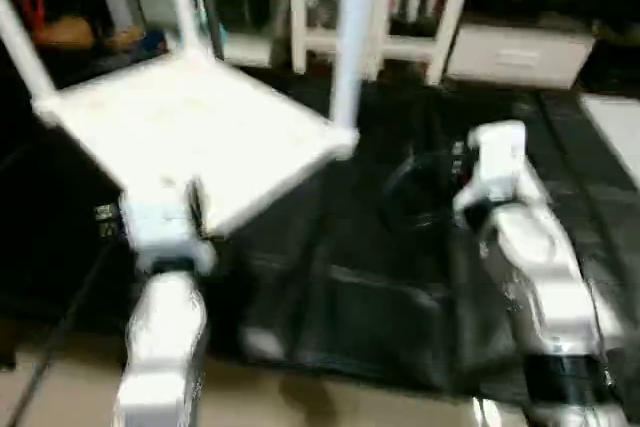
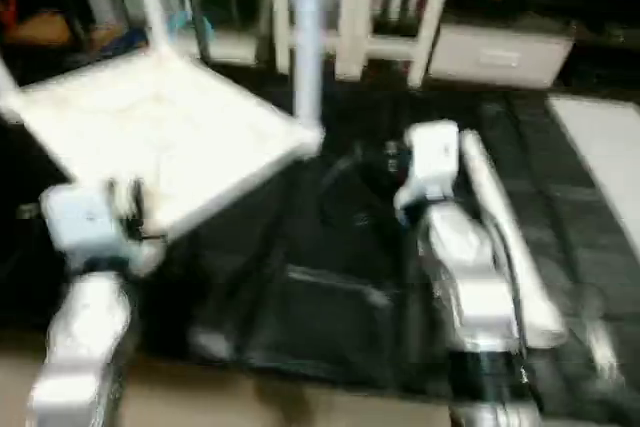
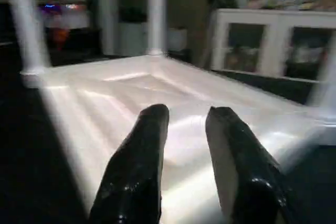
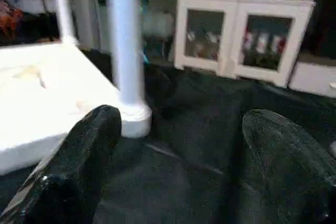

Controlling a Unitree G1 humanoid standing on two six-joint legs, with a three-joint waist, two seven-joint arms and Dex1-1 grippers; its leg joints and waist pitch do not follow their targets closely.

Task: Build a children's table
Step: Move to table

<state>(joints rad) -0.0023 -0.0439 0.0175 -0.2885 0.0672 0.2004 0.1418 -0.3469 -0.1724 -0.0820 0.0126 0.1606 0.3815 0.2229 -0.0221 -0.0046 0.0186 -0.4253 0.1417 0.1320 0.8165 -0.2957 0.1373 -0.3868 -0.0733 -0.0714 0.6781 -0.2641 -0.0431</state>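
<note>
The upturned children's table (image 1: 200,132), light, stiff, slick plastic, is best gripped at its near rim; left tool (image 3: 184,145) narrow and empty, right tool (image 4: 184,145) wide.

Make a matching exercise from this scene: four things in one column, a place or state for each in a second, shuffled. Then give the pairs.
1. white plastic square table top
2. long tapered white leg
3. white glass-door cabinet
4. right gripper

A. open, nothing between its fingers
B. standing up from the top's corner socket
C. against the far wall
D. lying underside-up on the dark mat

Pairs: 1-D, 2-B, 3-C, 4-A
</note>
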